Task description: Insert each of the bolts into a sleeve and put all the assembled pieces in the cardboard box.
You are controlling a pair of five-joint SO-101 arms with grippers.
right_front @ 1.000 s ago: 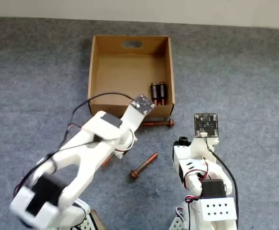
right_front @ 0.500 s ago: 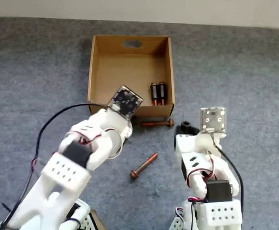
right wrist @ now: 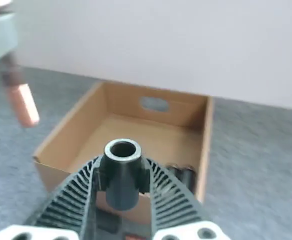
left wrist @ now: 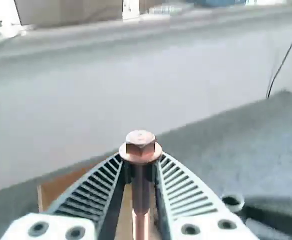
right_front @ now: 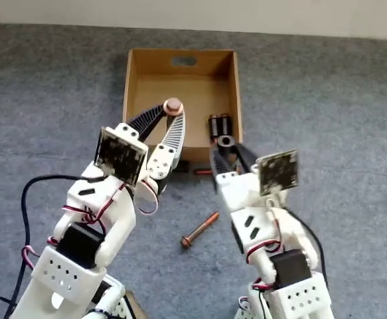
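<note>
Bolt [right_front: 174,106] up off the bench, copper hex head poking out past the fingertips, shank running back between them, and the left end effector [right_front: 171,114] is clenched tight on it. From the high view it hangs over the near half of the cardboard box [right_front: 132,86]. Over on the other side, the right end effector [right_front: 228,149] has a firm grasp on a black sleeve [right_front: 225,141], open bore facing out from the fingertips, held over the box's front wall near its right corner. Bolt and sleeve are near each other but apart. Down inside the box, two dark pieces [right_front: 220,125] with copper ends lie side by side against the right wall. Out on the grey bench [right_front: 326,100], a second bolt [right_front: 200,229] lies loose at an angle between the two arms. A third bolt [right_front: 203,172] lies along the outside of the box's front wall, mostly hidden by the arms.
</note>
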